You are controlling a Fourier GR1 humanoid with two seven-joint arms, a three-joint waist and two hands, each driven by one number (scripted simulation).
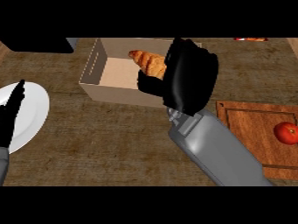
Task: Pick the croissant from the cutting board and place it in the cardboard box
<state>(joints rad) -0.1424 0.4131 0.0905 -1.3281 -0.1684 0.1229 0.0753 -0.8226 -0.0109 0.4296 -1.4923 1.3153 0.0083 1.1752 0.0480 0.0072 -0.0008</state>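
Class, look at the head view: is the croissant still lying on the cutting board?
No. The croissant is over the cardboard box, held in the right hand; only a tomato lies on the cutting board.

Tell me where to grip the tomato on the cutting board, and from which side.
Grip the tomato across its round middle, coming straight down from above. It sits alone on the flat cutting board, so thumb and fingers likely fit on opposite sides; the right hand is nearer but holds the croissant.

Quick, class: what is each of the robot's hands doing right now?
Left hand: open, fingers straight, holding nothing, over the white plate.
Right hand: closed on the croissant, above the cardboard box.
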